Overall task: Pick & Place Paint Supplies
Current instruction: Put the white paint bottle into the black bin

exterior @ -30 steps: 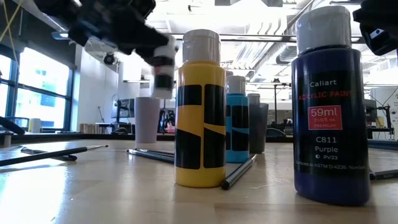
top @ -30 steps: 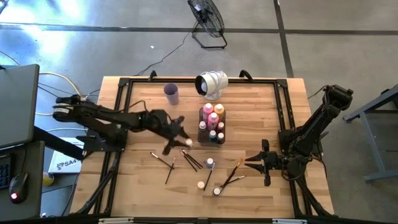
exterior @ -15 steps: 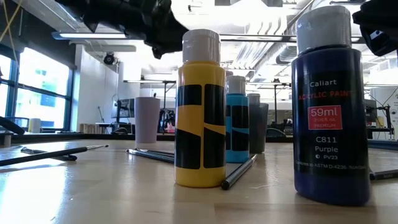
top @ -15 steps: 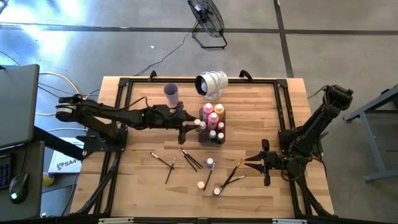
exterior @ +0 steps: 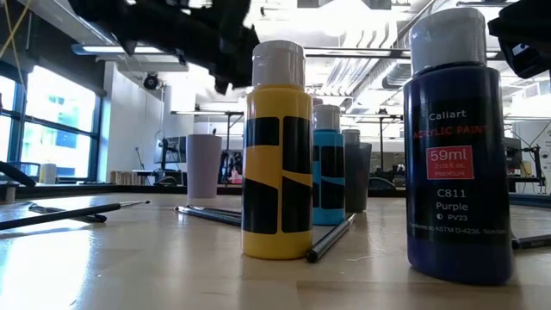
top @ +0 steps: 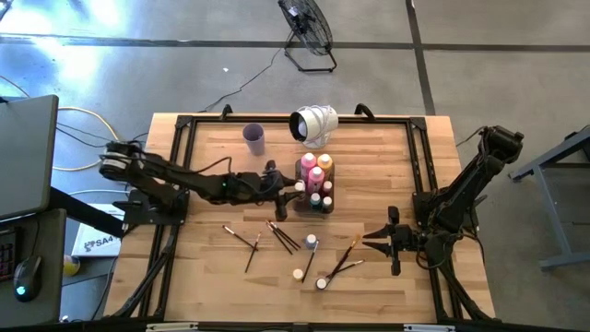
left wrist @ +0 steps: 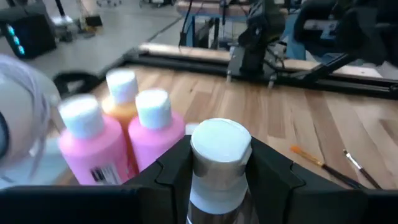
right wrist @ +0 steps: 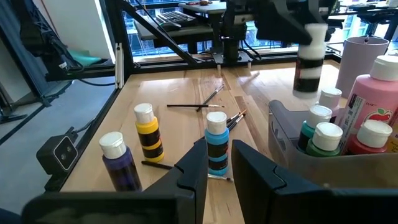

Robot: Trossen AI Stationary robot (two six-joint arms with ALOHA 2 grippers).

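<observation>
My left gripper (top: 295,189) is shut on a small white paint bottle with a white cap (left wrist: 221,146). It holds the bottle over the left edge of the clear tray (top: 301,207). In the tray stand pink bottles (left wrist: 93,146), an orange one (left wrist: 123,93) and tiny capped ones (right wrist: 323,137). A blue bottle (top: 312,242), a yellow one (top: 299,274) and a purple one (top: 321,283) stand upright on the table. Paintbrushes (top: 282,236) lie flat among them. My right gripper (top: 373,242) waits at the right, narrowly open, with nothing between its fingers. My left gripper pinches the small bottle's body just under its white cap (left wrist: 219,186), one finger (left wrist: 171,177) on each side. The fingers come nearly level from the table's left. The bottle (right wrist: 308,62) stands upright in the hold, lifted clear above the tray's rim.
A lilac cup (top: 254,138) and a white round object (top: 314,124) stand at the far side behind the tray. More brushes (top: 341,258) lie in front of my right gripper, and another pair (top: 244,238) lies nearer the left. Black frame rails (top: 181,166) border the table.
My left gripper has carried the small bottle from above the brushes toward the far right, up to the tray's left edge. Its wrist has turned on the way, and it has stayed shut on the bottle.
</observation>
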